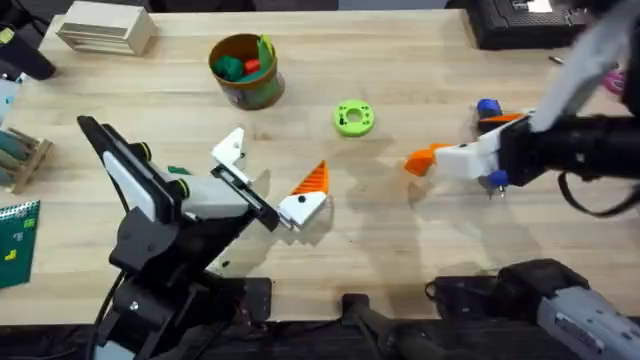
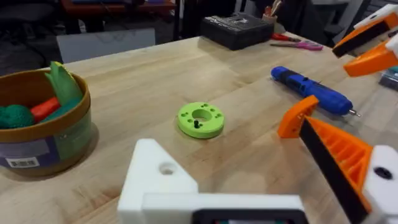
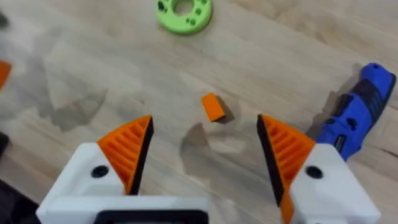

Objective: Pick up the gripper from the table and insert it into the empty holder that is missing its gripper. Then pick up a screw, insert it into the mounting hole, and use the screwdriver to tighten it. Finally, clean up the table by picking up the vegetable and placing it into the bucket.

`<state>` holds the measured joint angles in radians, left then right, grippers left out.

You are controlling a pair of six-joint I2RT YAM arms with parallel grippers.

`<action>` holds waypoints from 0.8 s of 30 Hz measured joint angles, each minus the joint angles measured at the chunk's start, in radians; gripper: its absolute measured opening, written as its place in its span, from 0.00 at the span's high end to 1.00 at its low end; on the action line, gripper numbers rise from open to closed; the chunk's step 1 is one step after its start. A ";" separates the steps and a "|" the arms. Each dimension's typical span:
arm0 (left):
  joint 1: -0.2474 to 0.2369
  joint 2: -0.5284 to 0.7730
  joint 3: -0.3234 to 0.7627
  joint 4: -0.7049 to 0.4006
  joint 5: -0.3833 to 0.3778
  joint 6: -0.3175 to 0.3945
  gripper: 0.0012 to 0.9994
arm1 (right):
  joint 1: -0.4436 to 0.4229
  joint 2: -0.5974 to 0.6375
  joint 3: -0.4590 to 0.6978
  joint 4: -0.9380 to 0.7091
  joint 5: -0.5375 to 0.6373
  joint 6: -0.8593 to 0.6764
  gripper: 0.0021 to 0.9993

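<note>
The small orange block (image 3: 213, 107) lies on the table (image 1: 400, 60), below and between the spread orange pads of my right gripper (image 3: 205, 127), which is open and hovers above it (image 1: 432, 158). The blue screwdriver (image 3: 357, 115) lies just beside it (image 1: 488, 107). My left gripper (image 1: 270, 178) is open: one finger is a bare white holder (image 2: 155, 174), the other carries an orange ribbed pad (image 2: 329, 146). The bucket (image 1: 245, 70) stands at the back with toy vegetables in it, one dark green (image 2: 13, 115).
A bright green disc with holes (image 1: 353, 118) lies between the bucket and the right gripper. Red-handled scissors (image 2: 298, 43) and a black box (image 1: 520, 25) are at the far right. A wooden block (image 1: 105, 30) sits far left.
</note>
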<state>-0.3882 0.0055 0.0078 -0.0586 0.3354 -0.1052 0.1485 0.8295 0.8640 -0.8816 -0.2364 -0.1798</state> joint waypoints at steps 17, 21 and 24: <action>0.000 0.000 0.000 0.000 0.000 0.000 0.01 | 0.155 0.432 0.078 -0.035 0.159 -0.242 0.03; 0.000 0.000 0.000 0.000 0.000 0.000 0.01 | 0.155 0.479 0.078 -0.007 0.189 -0.274 0.03; 0.000 0.000 0.000 0.000 0.000 0.000 0.01 | 0.155 0.495 0.078 0.021 0.195 -0.285 0.16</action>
<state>-0.3882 0.0055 0.0078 -0.0586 0.3354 -0.1051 0.3031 1.3245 0.9417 -0.8603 -0.0415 -0.4650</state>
